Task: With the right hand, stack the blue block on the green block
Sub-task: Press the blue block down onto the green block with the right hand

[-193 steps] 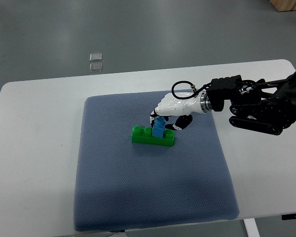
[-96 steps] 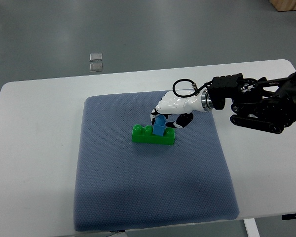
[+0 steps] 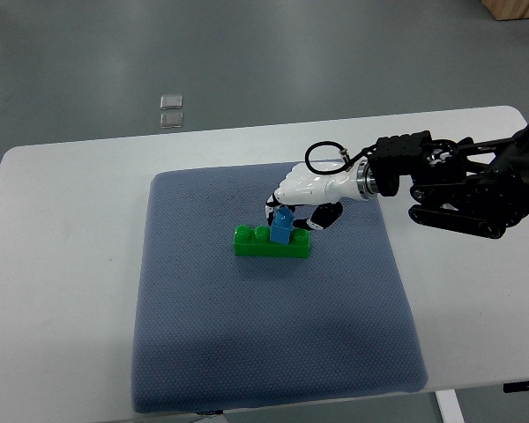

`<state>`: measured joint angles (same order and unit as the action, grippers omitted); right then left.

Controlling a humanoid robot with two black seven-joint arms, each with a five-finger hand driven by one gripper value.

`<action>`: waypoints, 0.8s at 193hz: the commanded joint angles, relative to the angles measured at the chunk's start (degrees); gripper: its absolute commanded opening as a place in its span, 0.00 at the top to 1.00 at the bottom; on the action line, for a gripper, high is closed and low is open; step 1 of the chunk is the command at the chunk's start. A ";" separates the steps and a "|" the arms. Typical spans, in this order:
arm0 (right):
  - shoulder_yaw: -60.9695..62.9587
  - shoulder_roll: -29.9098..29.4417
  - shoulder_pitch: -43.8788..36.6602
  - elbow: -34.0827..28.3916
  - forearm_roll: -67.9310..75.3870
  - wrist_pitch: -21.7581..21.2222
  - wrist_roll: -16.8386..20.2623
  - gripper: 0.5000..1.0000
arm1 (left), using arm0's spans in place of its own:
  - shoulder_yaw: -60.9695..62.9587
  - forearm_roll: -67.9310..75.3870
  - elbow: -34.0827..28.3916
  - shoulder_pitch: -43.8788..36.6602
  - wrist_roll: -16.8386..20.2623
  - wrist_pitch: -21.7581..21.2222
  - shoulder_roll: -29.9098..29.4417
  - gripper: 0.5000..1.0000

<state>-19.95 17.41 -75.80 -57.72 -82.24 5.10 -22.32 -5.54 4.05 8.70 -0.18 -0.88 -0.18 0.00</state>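
A long green block (image 3: 270, 242) lies on the blue-grey mat (image 3: 264, 352), a little above its middle. A small blue block (image 3: 282, 226) stands upright on top of the green one, near its centre. My right hand (image 3: 293, 214), white with black joints, reaches in from the right and curls its fingers (image 3: 274, 204) around the blue block from behind and the right. The black forearm (image 3: 463, 183) stretches to the right edge. No left arm shows.
The mat covers the centre of a white table (image 3: 62, 264). Two small clear squares (image 3: 171, 109) lie on the grey floor beyond the table's far edge.
The hand with the blue block shifted slightly left and up, and the green block slid a few pixels left with it.
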 commanded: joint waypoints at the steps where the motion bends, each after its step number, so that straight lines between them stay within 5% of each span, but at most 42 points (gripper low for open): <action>1: 0.00 -0.01 -0.58 -0.03 -0.03 0.18 0.00 0.91 | 0.00 -0.01 0.00 0.00 0.00 0.00 0.00 0.00; 154: -0.53 0.08 -1.63 -0.12 -6.27 2.64 -0.44 0.93 | 0.00 -0.01 0.00 0.00 0.00 0.00 0.00 0.00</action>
<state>-20.48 17.49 -77.23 -57.75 -87.61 7.01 -22.83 -5.54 4.05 8.70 -0.18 -0.88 -0.18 0.00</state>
